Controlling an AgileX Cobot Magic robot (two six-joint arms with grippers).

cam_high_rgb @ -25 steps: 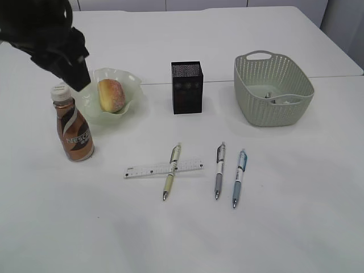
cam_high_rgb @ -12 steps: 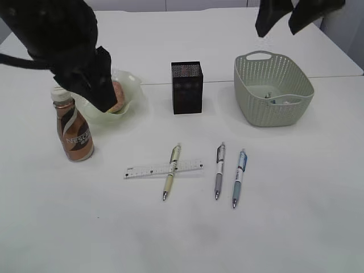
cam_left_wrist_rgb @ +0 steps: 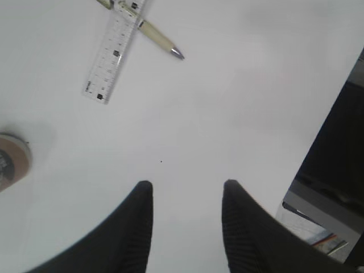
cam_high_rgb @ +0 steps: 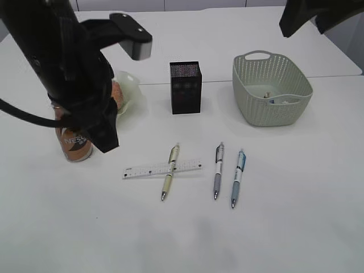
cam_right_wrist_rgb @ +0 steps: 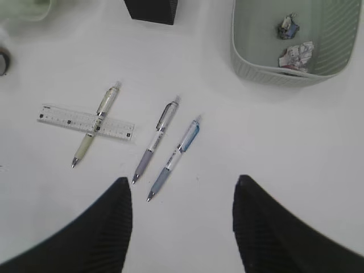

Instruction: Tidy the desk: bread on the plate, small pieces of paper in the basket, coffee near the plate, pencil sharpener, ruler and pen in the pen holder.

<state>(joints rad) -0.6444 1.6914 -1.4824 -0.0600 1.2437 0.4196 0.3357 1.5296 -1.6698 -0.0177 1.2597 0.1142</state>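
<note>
While both claws hang above the desk [cam_high_rgb: 296,227] with jaws parted and nothing between them, the left gripper [cam_left_wrist_rgb: 185,222] at a moderate gap and the right gripper [cam_right_wrist_rgb: 182,227] wider, the writing tools wait unsorted.

Taking the pen holder [cam_high_rgb: 186,87] as the dial's centre in the exterior view, the ruler [cam_high_rgb: 162,169] lies toward 7 o'clock, crossed by a cream pen [cam_high_rgb: 170,172]. A grey pen [cam_high_rgb: 218,169] and a blue pen [cam_high_rgb: 237,177] lie side by side toward 5 o'clock. The basket [cam_high_rgb: 272,88] sits at 3 o'clock with the small pieces of paper [cam_right_wrist_rgb: 296,55] inside. At 9 o'clock the plate [cam_high_rgb: 129,86] holds the bread [cam_high_rgb: 116,94], mostly hidden by the left arm. The coffee [cam_high_rgb: 74,145] stands beside it.

I judge the ruler light, thin and stiff. Lying flat on a smooth top, it looks slippery and hard to get under, so pinching across its narrow width near the middle seems best. The pens should be light and rigid, apt to roll, and are best grasped mid-barrel.

Part of "NESCAFE" shows on the bottle. The ruler's markings are too fine to read.
</note>
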